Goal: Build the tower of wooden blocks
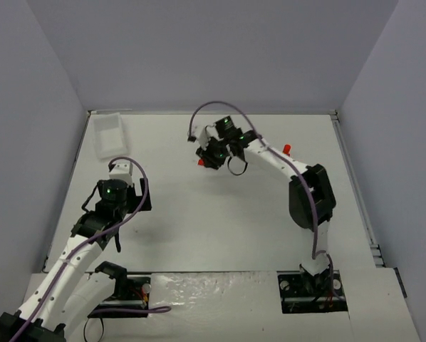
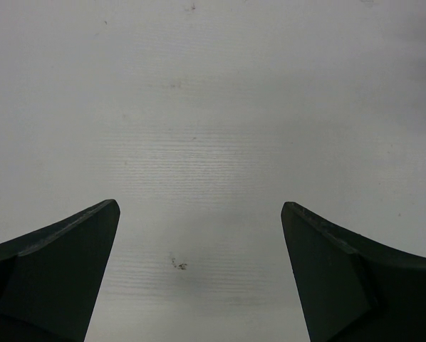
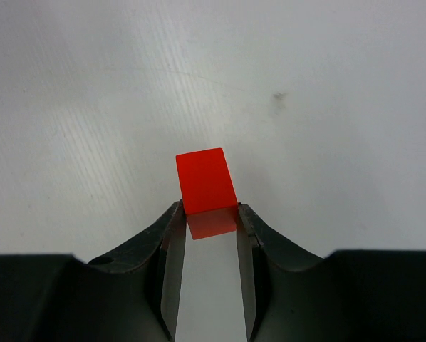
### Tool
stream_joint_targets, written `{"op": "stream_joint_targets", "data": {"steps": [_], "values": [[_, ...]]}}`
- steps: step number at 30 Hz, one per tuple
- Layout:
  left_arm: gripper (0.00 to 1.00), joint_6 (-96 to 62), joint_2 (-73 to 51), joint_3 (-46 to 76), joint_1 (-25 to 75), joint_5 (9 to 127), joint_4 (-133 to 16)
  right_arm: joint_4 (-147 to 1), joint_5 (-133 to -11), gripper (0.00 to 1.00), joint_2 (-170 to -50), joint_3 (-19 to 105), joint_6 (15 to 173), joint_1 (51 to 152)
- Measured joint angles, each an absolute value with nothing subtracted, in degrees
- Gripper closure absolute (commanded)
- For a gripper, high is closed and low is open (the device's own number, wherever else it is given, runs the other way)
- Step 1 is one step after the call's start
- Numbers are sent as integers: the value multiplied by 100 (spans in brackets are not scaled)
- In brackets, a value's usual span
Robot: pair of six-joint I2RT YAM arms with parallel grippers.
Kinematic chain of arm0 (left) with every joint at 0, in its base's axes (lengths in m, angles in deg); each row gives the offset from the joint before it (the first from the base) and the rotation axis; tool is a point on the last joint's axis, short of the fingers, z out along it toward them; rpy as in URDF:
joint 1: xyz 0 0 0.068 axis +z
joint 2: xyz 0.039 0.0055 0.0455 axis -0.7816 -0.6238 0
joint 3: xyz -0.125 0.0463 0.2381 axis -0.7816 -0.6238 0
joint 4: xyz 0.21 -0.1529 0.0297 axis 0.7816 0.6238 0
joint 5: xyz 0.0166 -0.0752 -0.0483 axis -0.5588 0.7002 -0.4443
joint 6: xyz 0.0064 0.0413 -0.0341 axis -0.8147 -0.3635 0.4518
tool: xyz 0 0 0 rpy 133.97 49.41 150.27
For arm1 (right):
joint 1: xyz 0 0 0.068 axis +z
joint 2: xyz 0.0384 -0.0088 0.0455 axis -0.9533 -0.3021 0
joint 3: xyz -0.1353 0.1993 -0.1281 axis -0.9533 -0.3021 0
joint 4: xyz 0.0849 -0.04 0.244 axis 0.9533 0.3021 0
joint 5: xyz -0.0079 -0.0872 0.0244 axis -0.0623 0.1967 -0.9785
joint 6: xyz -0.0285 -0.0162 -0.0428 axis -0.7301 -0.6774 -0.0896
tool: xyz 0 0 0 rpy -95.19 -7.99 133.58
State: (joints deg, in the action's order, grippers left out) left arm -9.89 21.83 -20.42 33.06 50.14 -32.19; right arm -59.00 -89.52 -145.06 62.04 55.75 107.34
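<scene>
Right wrist view: the right pincer [image 3: 209, 208] was closed down narrow on a small bright red-orange wooden block [image 3: 206, 178]. It pinched the block's near end btwn the two fingertips, w/ most of the block sticking out past the tips over the white table [image 3: 92, 107]. The block was held up in the air, clear of the table.

Top external view: the same pincer [image 1: 207, 158] reached in from the right w/ the red-orange wooden block [image 1: 201, 162] at its tip, approx mid-table and toward the far side. A second tiny red-orange piece [image 1: 287, 149] lay on the table beside the right arm's forearm, well apart from the gripped block. A clear white rectangular plastic tray [image 1: 107, 134] sat at the far-left corner, and the left arm was on the near-left side, short of it.

Left wrist view: the left pincer [image 2: 200, 205] was spread wide, fingers well apart, holding nothing. Only faintly scuffed table surface showed below it.
</scene>
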Motion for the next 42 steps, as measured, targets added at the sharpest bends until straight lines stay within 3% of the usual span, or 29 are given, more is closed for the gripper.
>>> {"op": "stream_joint_targets", "data": {"steps": [10,15,25,37,42], "values": [[3,-1426,1139,-1674,3306,5498,-3930,-5297,-9321,100,-12041,5645,4958,8672],[3,-1738,836,-1536,3306,5659,-4133,-5204,-9326,100,-11627,4970,4933,8609],[3,-1930,762,-1629,3306,5692,-4394,-5947,-8957,99,-12869,3319,5619,10005],[3,-1932,782,-1733,3306,5639,-4496,-7364,-8499,86,-13397,3011,5883,10134],[3,-1934,784,-1744,3306,5611,-4514,-7454,-8428,65,-13458,2931,5926,10215]]}}
